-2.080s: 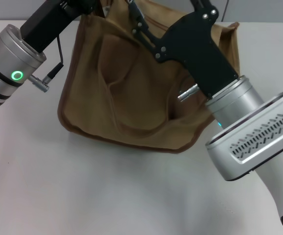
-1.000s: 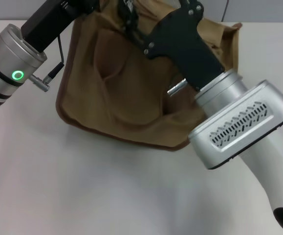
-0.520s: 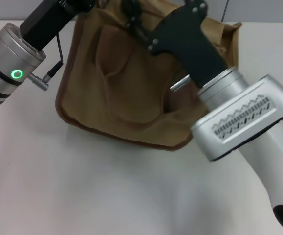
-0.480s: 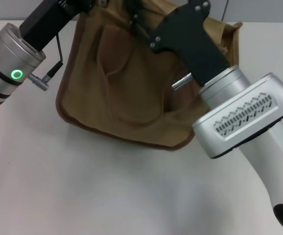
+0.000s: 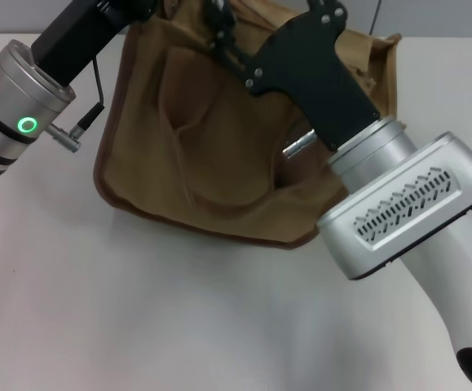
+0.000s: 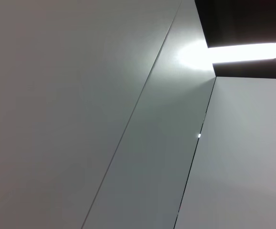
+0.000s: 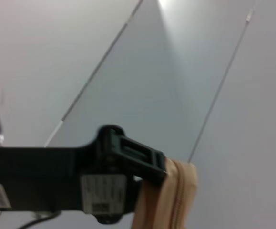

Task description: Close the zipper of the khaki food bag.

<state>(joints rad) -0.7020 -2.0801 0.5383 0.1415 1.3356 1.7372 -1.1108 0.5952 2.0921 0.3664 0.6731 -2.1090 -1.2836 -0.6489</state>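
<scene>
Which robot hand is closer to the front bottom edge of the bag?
Neither clearly. Both hands work at the top of the bag, far from its bottom edge: the left hand grips the top left corner, the right hand reaches over the top middle, near the zipper.

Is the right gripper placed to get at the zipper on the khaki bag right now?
Probably yes. The right gripper is already up at the top edge of the khaki food bag, with nothing between them; the zipper pull itself isn't visible in the head view.

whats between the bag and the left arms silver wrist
In the head view, a black cable and its metal plug, sticking out of the left wrist; otherwise bare table up to the bag.
</scene>
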